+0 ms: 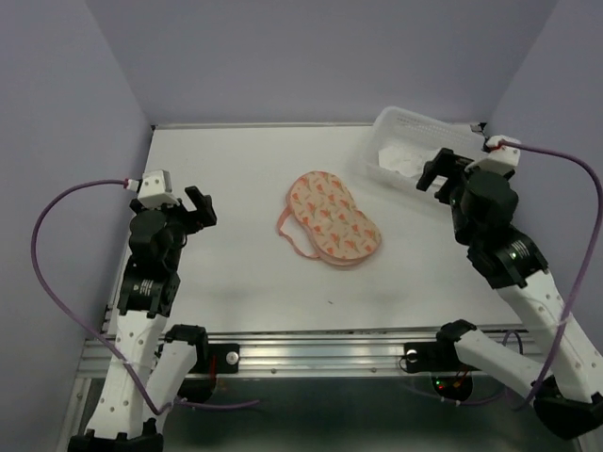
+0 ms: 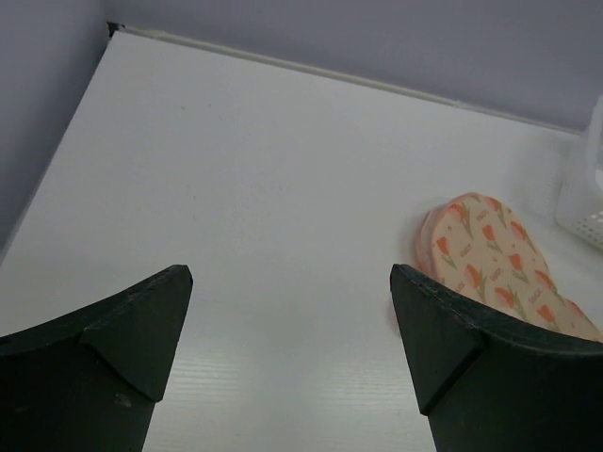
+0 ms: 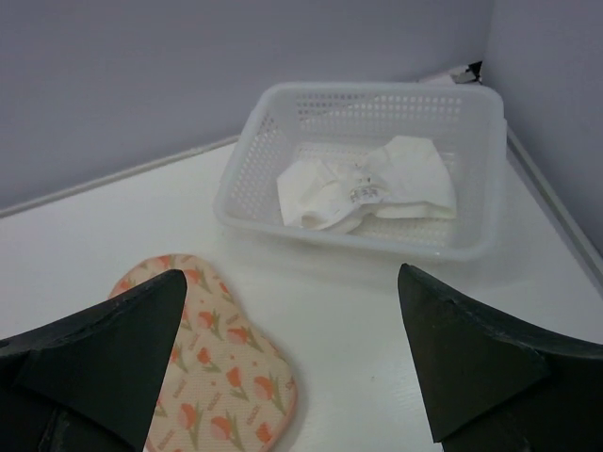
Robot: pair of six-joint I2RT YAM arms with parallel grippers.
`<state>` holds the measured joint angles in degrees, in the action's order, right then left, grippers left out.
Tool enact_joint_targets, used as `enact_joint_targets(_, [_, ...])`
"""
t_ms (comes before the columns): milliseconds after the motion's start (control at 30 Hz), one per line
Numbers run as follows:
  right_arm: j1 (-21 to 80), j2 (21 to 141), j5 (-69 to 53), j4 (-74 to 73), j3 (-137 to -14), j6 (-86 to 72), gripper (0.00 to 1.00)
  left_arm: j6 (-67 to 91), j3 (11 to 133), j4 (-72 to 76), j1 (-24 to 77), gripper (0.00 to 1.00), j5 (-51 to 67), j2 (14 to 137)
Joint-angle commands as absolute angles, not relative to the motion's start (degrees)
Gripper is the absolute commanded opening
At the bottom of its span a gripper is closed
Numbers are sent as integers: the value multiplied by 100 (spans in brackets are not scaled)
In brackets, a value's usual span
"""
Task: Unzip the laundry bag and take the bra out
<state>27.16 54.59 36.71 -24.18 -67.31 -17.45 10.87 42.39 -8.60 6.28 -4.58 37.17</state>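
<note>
Laundry bag (image 1: 334, 219) lies flat at centre of the table (image 1: 236, 169), long axis running upper left to lower right, halves closed together, pink rim showing along its lower edge. Pink loop (image 1: 279, 228) trails off its left side onto the table. Nothing lies on the bag or against it. Clear perforated tub (image 1: 396, 122) sits in upper right corner, apart from the bag; white crumpled cloth (image 3: 367, 184) inside it, shape too bunched to tell what garment. Left gripper (image 2: 290, 278) at mid-left of the overhead frame, well apart from the bag, jaws spread wide, holding nothing. Right gripper (image 3: 291, 275) high above the table, well clear of the tub, jaws also wide, empty. Small dark speck (image 1: 330, 301) on the table below the bag.
</note>
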Motion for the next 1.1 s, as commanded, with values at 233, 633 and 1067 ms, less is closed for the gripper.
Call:
enact_joint_targets(233, [2751, 3035, 3736, -2390, -5775, -1046, 100, 519, 5554, -1704, 606, 99, -1300, 2286])
enact_joint_targets(633, [2751, 2074, 3630, -2452, -5651, -378, 100, 430, 5730, -2065, 606, 99, -1828, 1538])
enact_joint_targets(1067, [2751, 2136, 3560, -2426, -5687, -325, 100, 483, 5739, -2030, 606, 99, -1811, 1538])
